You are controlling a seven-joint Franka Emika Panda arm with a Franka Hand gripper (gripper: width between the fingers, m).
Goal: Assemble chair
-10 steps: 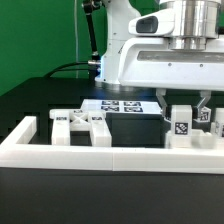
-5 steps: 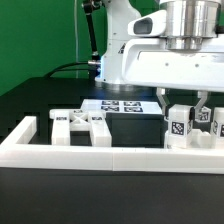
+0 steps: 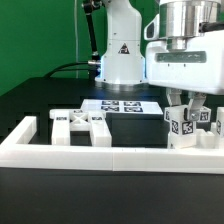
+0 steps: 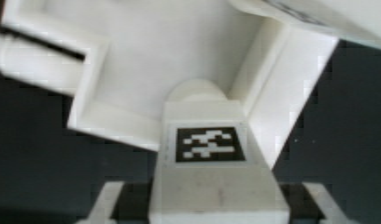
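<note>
My gripper (image 3: pixel 185 108) hangs at the exterior view's right, just behind the front rail, shut on a blocky white chair piece (image 3: pixel 183 127) with a square tag on its face. The wrist view shows that same tagged piece (image 4: pixel 206 140) standing between my two fingers (image 4: pixel 119 200), which flank it closely. Beyond its rounded tip lies a larger white part (image 4: pixel 258 70) with raised walls. Another tagged chair piece (image 3: pixel 209 122) stands right beside the held one. A flat cross-braced chair piece (image 3: pixel 80 124) rests toward the exterior view's left.
The long white border frame (image 3: pixel 100 155) runs across the front, with a raised end (image 3: pixel 25 130) at the exterior view's left. The marker board (image 3: pixel 120 104) lies flat on the dark table top. The arm's white base (image 3: pixel 120 55) stands at the back.
My gripper has turned in place with the tagged chair piece in it, uncovering the arm's base behind. Its jaws have closed a little further.
</note>
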